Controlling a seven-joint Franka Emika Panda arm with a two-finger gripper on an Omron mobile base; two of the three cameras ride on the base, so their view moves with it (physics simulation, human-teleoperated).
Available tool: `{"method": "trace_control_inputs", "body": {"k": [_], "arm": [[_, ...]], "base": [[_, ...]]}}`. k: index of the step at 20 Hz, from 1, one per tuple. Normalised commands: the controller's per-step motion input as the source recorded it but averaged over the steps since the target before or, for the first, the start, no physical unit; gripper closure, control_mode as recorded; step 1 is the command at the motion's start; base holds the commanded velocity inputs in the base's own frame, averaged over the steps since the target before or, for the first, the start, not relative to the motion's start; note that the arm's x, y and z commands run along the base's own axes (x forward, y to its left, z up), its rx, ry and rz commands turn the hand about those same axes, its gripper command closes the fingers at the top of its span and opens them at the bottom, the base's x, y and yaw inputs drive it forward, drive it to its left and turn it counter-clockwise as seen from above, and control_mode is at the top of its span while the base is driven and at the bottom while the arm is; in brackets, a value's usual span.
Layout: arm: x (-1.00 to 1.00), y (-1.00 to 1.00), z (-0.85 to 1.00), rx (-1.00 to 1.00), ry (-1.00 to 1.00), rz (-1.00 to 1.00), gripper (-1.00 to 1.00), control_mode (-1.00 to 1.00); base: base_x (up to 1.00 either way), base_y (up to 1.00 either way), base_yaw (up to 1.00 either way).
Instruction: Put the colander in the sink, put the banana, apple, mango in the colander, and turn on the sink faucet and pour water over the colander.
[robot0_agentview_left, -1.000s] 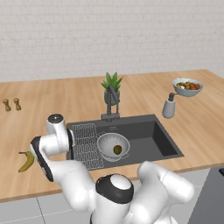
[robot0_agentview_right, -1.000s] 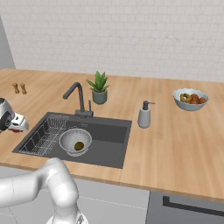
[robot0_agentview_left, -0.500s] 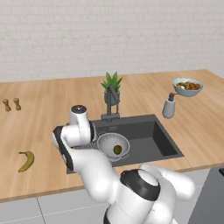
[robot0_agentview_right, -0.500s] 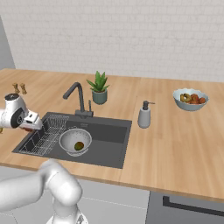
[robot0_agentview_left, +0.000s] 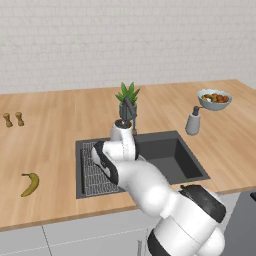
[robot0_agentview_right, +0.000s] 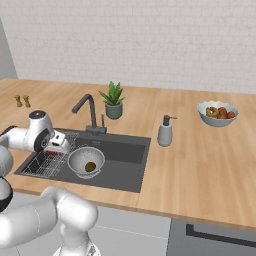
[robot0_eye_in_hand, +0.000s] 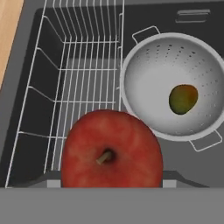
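Observation:
My gripper (robot0_agentview_right: 59, 146) is shut on the small red apple (robot0_eye_in_hand: 109, 151), holding it above the wire rack (robot0_eye_in_hand: 83, 74) in the left part of the dark sink (robot0_agentview_right: 127, 150). In the hand view the apple sits stem-up between the fingers. Just right of it the silver perforated colander (robot0_eye_in_hand: 175, 87) stands in the sink (robot0_eye_in_hand: 144, 13), with the green-orange mango (robot0_eye_in_hand: 183, 99) inside. The colander (robot0_agentview_right: 86, 161) and mango (robot0_agentview_right: 90, 166) lie close beside the gripper. The yellow banana (robot0_agentview_left: 30, 184) rests on the counter left of the sink (robot0_agentview_left: 172, 155). The dark faucet (robot0_agentview_right: 87, 107) stands behind the basin; no water runs.
A potted plant (robot0_agentview_right: 113, 101) stands behind the faucet. A soap dispenser (robot0_agentview_right: 165, 131) is right of the sink, and a bowl of mixed fruit (robot0_agentview_right: 217, 113) sits further right. Salt and pepper shakers (robot0_agentview_left: 13, 119) stand at the far left of the wooden counter.
The arm has swung right, from over the counter left of the sink to above the wire rack beside the colander, carrying the apple. The banana, colander and mango have stayed put.

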Motion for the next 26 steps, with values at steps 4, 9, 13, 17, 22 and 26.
{"method": "trace_control_inputs", "body": {"k": [4, 9, 13, 17, 22, 26], "arm": [[0.00, -1.00, 0.03, 0.00, 0.00, 0.00, 1.00, -1.00], [0.03, -0.77, -0.08, 0.00, 0.00, 0.00, 1.00, -1.00], [0.25, -0.28, -0.30, 0.00, 0.00, 0.00, 1.00, -1.00], [0.31, 0.00, -0.05, 0.00, 0.00, 0.00, 1.00, -1.00], [0.39, 0.00, -0.21, 0.00, 0.00, 0.00, 1.00, -1.00], [0.17, 0.00, -0.39, 0.00, 0.00, 0.00, 1.00, -1.00]], "base": [[0.00, 0.00, 0.00], [0.00, 0.00, 0.00], [0.00, 0.00, 0.00], [0.00, 0.00, 0.00], [0.00, 0.00, 0.00], [0.00, 0.00, 0.00]]}}
